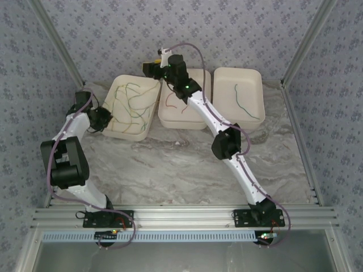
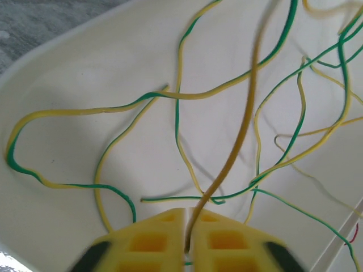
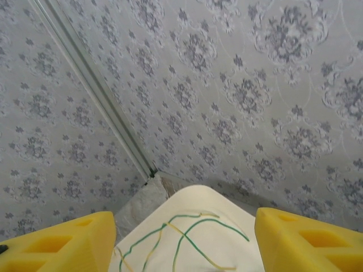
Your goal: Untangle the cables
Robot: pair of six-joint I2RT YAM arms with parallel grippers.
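The cables lie as a green-and-yellow tangle in the left white tray. My left gripper hangs over that tray's left side. In the left wrist view its yellow fingers are shut on an ochre cable, which rises out of the narrow slot of the left gripper and crosses green-yellow strands. My right gripper hovers above the far edge between the left and middle trays. The right gripper stands wide open with nothing in it, above green-yellow cables.
The middle tray holds red and orange cables. The right tray holds one green cable. Patterned walls and aluminium posts close in the marble table on three sides.
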